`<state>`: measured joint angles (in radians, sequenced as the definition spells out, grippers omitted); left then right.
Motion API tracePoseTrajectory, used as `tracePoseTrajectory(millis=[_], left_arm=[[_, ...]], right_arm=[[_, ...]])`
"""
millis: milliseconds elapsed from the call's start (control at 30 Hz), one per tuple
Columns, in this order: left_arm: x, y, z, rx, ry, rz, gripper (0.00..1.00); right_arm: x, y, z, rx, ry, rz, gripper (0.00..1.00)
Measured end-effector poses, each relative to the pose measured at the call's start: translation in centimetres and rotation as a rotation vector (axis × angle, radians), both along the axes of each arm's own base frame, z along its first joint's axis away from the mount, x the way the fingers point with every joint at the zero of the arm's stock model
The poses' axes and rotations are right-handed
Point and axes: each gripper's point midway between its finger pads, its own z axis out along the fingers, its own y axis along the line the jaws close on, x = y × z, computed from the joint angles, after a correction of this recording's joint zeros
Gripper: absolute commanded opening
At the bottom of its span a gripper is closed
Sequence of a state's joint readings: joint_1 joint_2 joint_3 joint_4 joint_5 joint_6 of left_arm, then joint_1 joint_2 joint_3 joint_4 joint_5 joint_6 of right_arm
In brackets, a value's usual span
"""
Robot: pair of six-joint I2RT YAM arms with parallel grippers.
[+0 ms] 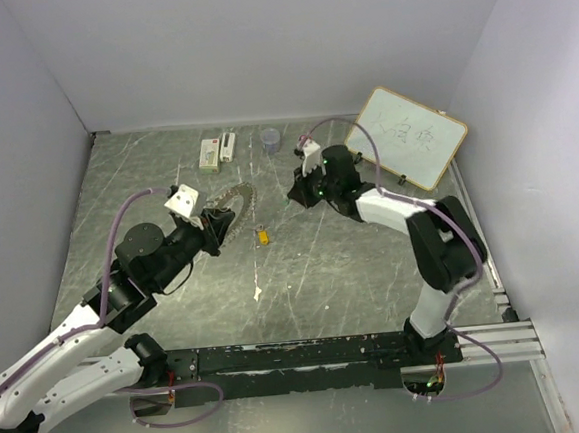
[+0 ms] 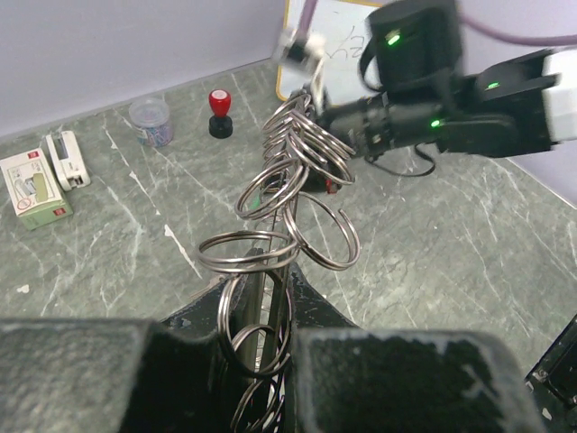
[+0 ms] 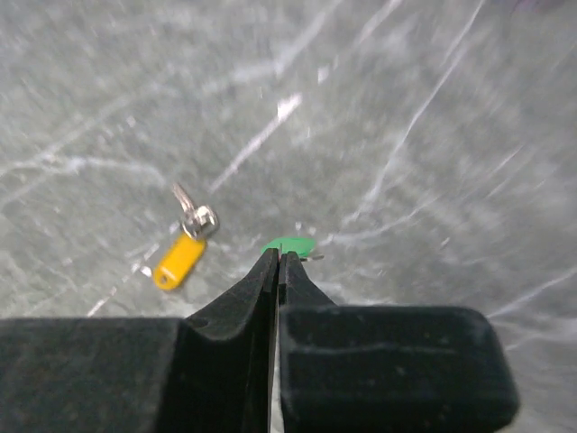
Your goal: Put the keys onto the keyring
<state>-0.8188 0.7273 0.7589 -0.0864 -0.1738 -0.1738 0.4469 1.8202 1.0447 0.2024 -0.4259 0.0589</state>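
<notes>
The keyring point(image 2: 287, 185), a large silvery ring fringed with several small split rings, is held on edge over the table; my left gripper point(image 2: 267, 299) is shut on its near rim. From above, the keyring point(image 1: 232, 211) juts out of my left gripper point(image 1: 213, 228). The yellow key point(image 3: 179, 260) lies flat on the table, also visible as the yellow key point(image 1: 262, 236) just right of the ring. My right gripper point(image 3: 279, 260) is shut, with the green key point(image 3: 291, 244) lying on the table beyond its tips. Seen from above, my right gripper point(image 1: 297, 193) hovers right of the ring; the green key is hidden there.
A whiteboard point(image 1: 409, 137) leans at the back right. A grey cup point(image 1: 270, 140) and two small white boxes point(image 1: 208, 154) stand along the back. In the left wrist view a red-capped black knob point(image 2: 218, 113) stands beside the cup point(image 2: 151, 121).
</notes>
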Motion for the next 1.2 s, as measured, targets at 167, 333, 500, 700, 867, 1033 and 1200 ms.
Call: tracePoseTrajectory(millis=[167, 333, 500, 700, 867, 1033, 1200], left_arm=[[0.3, -0.9, 0.1, -0.012, -0.004, -0.019, 0.07], [0.8, -2.1, -0.3, -0.015, -0.003, -0.047, 0.07], [1.2, -3.1, -0.4, -0.008, -0.026, -0.076, 0.07], [1.9, -4.0, -0.3, 0.013, -0.071, -0.101, 0.07], [2.1, -4.7, -0.6, 0.037, -0.094, -0.128, 0.07], [2.0, -5.0, -0.7, 0.055, -0.119, -0.151, 0.07], [1.9, -5.3, -0.7, 0.077, -0.146, -0.181, 0.07]], right_arm=[[0.0, -0.7, 10.4, 0.069, -0.263, -0.005, 0.00], [-2.1, -1.8, 17.2, 0.115, -0.432, 0.004, 0.00], [-4.4, -2.4, 21.2, 0.149, -0.511, 0.036, 0.00], [-7.2, -2.5, 24.7, 0.195, -0.557, 0.102, 0.00], [-9.4, -2.6, 27.1, 0.234, -0.604, 0.153, 0.00], [-11.1, -2.5, 28.1, 0.259, -0.616, 0.207, 0.00], [-12.2, -2.2, 27.6, 0.268, -0.583, 0.257, 0.00]])
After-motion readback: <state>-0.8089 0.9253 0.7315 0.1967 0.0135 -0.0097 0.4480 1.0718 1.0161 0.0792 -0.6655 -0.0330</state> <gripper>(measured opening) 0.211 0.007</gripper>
